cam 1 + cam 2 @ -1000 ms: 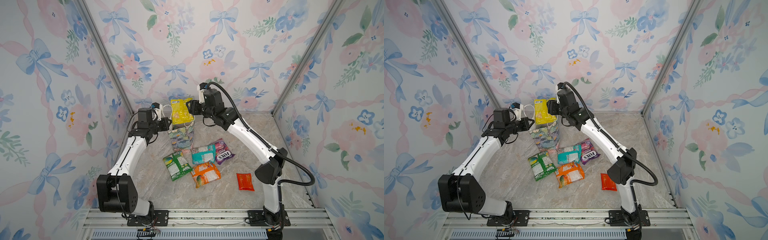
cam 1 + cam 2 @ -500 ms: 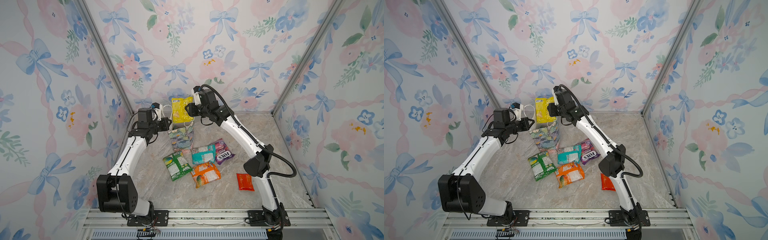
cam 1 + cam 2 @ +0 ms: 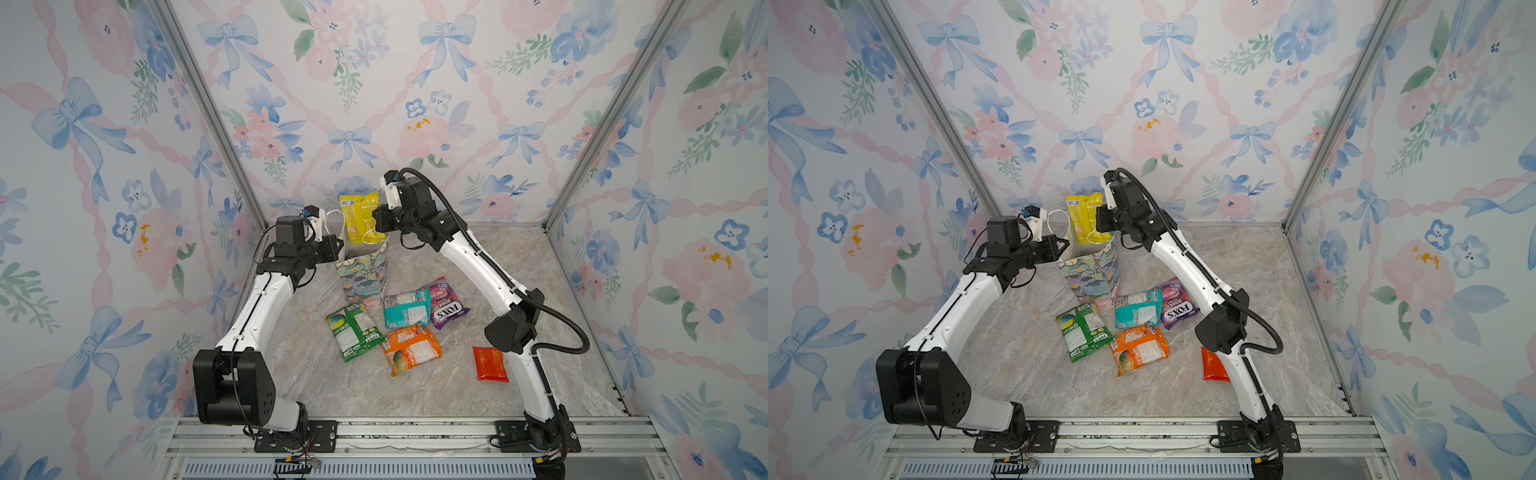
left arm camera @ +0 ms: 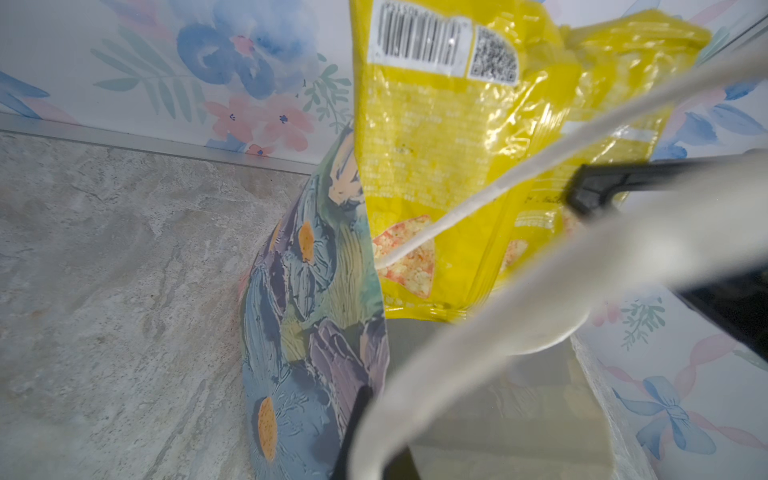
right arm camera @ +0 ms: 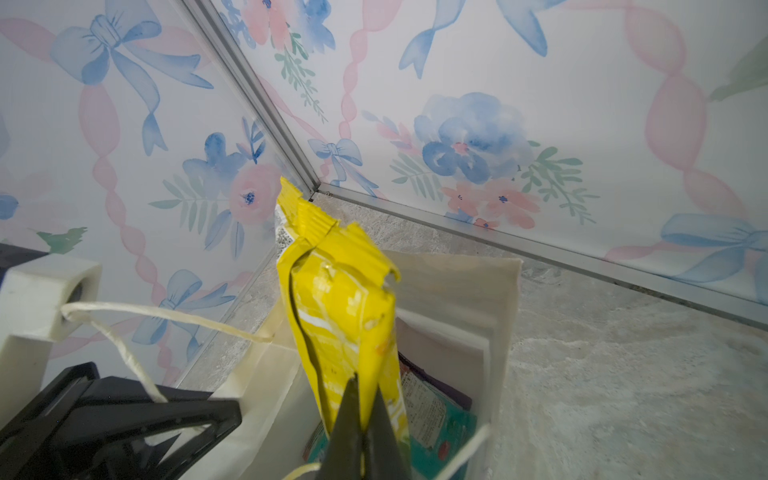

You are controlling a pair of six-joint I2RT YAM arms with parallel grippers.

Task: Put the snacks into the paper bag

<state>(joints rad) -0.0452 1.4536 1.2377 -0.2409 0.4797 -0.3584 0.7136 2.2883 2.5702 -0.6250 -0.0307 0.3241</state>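
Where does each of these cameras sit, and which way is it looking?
Top views: high in front, looking down at the table; left arm and right arm show.
Left wrist: on that arm, facing paper bag and yellow pouch; its dark fingers show.
Right wrist: on its arm, looking along the right gripper pinching that pouch.
Shared: both wrist views show bag and pouch.

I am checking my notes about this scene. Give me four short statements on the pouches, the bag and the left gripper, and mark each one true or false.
1. The yellow pouch stands upright, sticking out of the paper bag. True.
2. The left gripper is open, away from the bag. False: it is shut on the bag's rim.
3. The red pouch lies on the orange pouch. False: they lie apart.
4. A teal pouch is inside the bag. True.
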